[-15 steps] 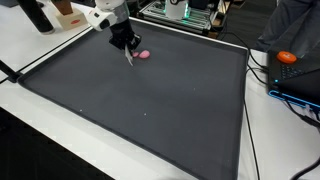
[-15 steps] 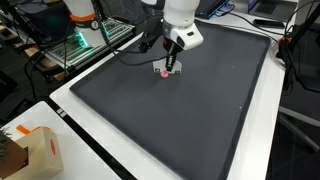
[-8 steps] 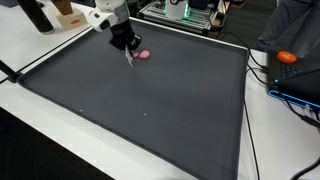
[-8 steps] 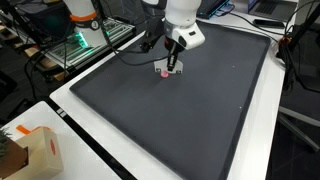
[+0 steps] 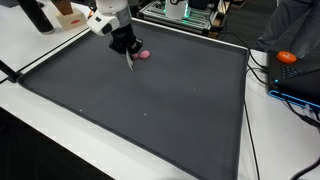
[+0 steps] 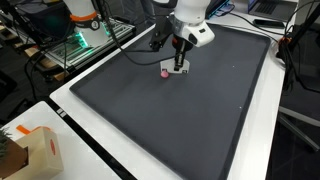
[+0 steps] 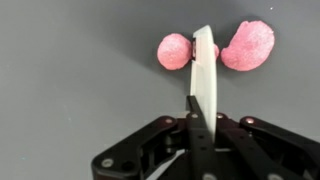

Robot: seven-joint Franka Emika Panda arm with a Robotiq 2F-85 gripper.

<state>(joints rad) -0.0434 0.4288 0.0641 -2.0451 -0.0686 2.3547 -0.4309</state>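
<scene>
My gripper (image 7: 196, 105) is shut on a wide, thin white blade that points down at the dark mat. In the wrist view the blade's tip lies between two pink soft lumps, one at its left (image 7: 174, 51) and a larger one at its right (image 7: 248, 46). In one exterior view both pink lumps show, in the other only one, on the mat beside the blade's tip. The gripper (image 5: 127, 46) (image 6: 178, 57) hangs just above it near the mat's far edge.
A large dark mat (image 5: 150, 110) (image 6: 190, 120) covers the white table. An orange object (image 5: 287, 57) and cables lie at one side. A cardboard box (image 6: 30, 150) sits on the table corner. Equipment racks (image 5: 185, 12) (image 6: 75, 45) stand beyond the mat.
The gripper with the blade has shifted slightly sideways beside the pink lumps, most visibly over the last half second. The lumps stay where they were.
</scene>
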